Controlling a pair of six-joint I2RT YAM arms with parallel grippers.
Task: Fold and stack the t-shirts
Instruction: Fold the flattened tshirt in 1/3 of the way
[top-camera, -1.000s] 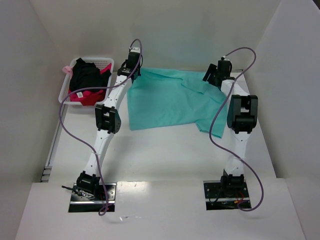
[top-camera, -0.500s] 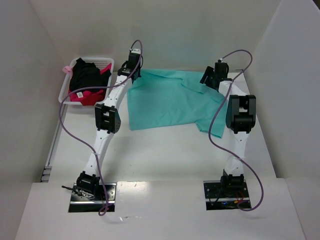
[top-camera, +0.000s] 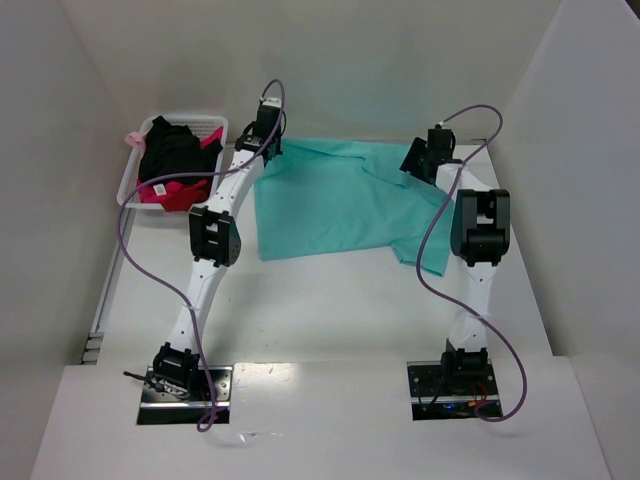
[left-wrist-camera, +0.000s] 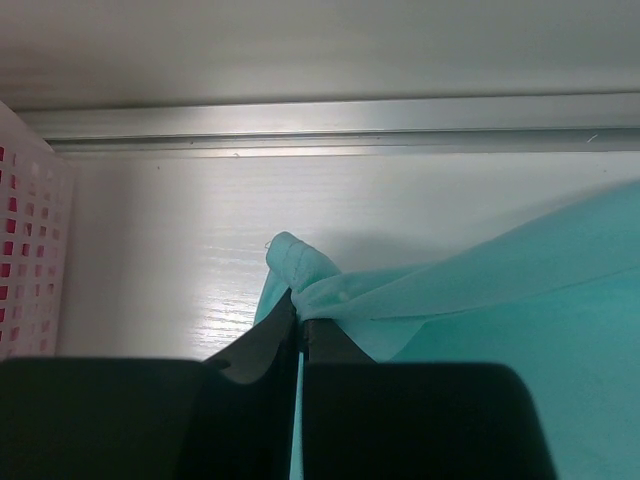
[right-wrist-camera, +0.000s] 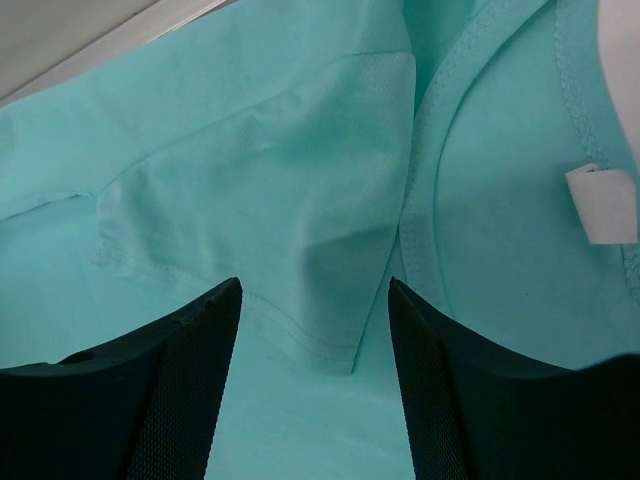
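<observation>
Three t-shirts: teal t-shirt (top-camera: 340, 205) on desk (top-camera: 330, 300), black t-shirt (top-camera: 172, 152) and pink t-shirt (top-camera: 160, 192) in one basket (top-camera: 127, 182). The left gripper (left-wrist-camera: 300, 325) grasps the teal corner, the right gripper (right-wrist-camera: 313, 290) is released; right wrist alone shows neck label (right-wrist-camera: 603, 203).

Left tool (left-wrist-camera: 300, 325) clamped tight, right tool (right-wrist-camera: 315, 300) spread apart, both reaching far forward.

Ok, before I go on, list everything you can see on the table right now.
Table: one, white, under everything.
Basket: one, white, far left.
Teal t-shirt: one, teal-green, laid out on the table.
Label: one, white, at its collar.
Black t-shirt: one, black, in the basket.
Pink t-shirt: one, pink-red, in the basket too.
Left gripper: one, black, shut on the teal t-shirt's far-left corner.
Right gripper: one, black, open above its collar side.
</observation>
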